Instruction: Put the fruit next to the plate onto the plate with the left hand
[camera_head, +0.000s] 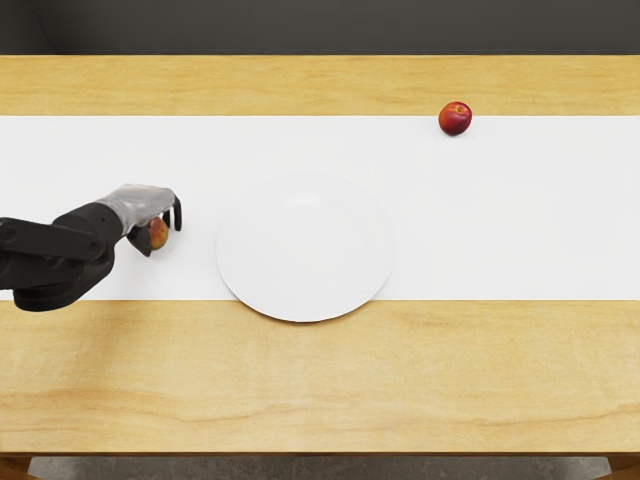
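Reaching in from the left edge of the head view, the dark left arm (55, 260) lies low over the desk (320, 380), and the left hand (145, 208) sits at the plate's 9 o'clock, just beside its rim but not touching it. The fingers (177, 215) curl downward, with the thumb on the near side, and between them shows a small reddish-orange fruit (158, 234). The hand looks closed around this fruit, which is partly hidden under the palm. Whether the fruit rests on the cloth or is lifted off it cannot be told from this angle.

The round white plate (305, 247) lies flat in the middle of the scene. It sits on a white runner (520, 220) that crosses the wooden desk from side to side, and its near edge hangs slightly over the runner's border onto bare wood.

A second, red fruit (455, 118) stands at about 1 o'clock from the plate, well apart from it, at the far edge of the runner.
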